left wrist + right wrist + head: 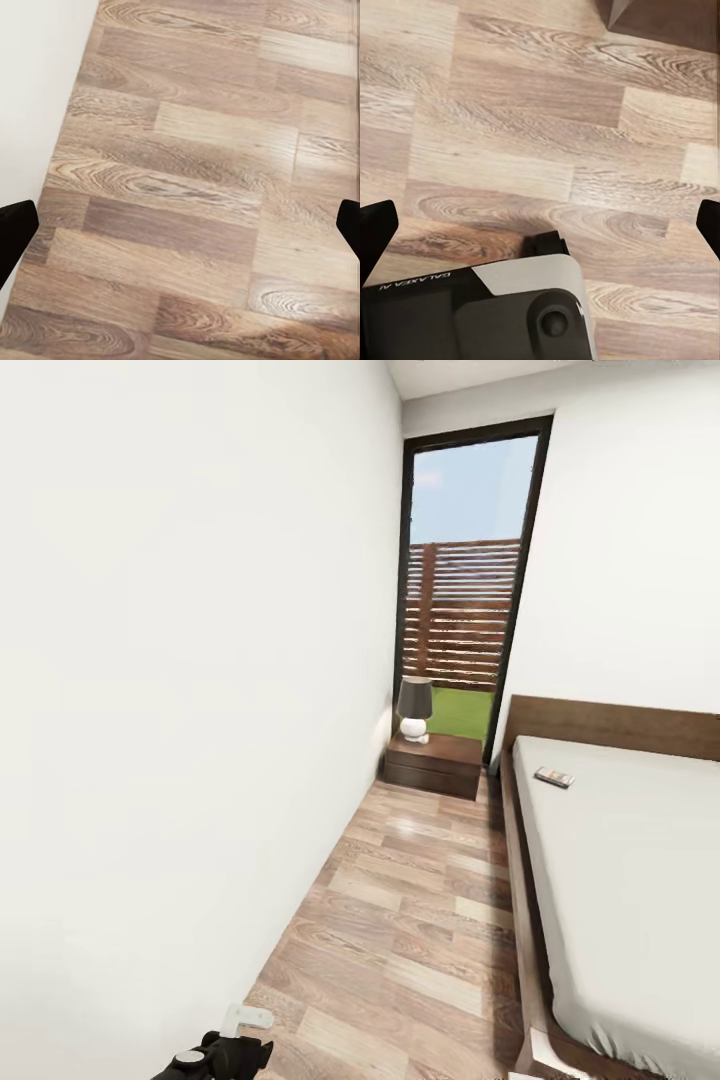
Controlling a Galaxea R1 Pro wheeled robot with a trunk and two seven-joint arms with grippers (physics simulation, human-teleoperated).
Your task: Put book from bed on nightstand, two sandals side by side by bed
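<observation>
The book point(553, 777) lies flat on the bed point(630, 860), near the dark headboard and close to the mattress's left edge. A nightstand point(432, 764) stands in the far corner between the wall and the bed, under a tall window. My left gripper point(180, 232) is open over bare wood floor, its black fingertips point(15, 232) spread to the frame edges. My right gripper point(540, 232) is open too, empty, above the floor and my own base point(510, 315). Part of my left arm point(225, 1055) shows low in the head view. The two sandals are out of view.
A lamp point(414, 710) with a dark shade and white foot stands on the nightstand. A white wall point(180, 710) runs close along the left, leaving a narrow strip of plank floor point(420, 920) beside the bed's dark base. A dark brown corner point(660, 19) shows in the right wrist view.
</observation>
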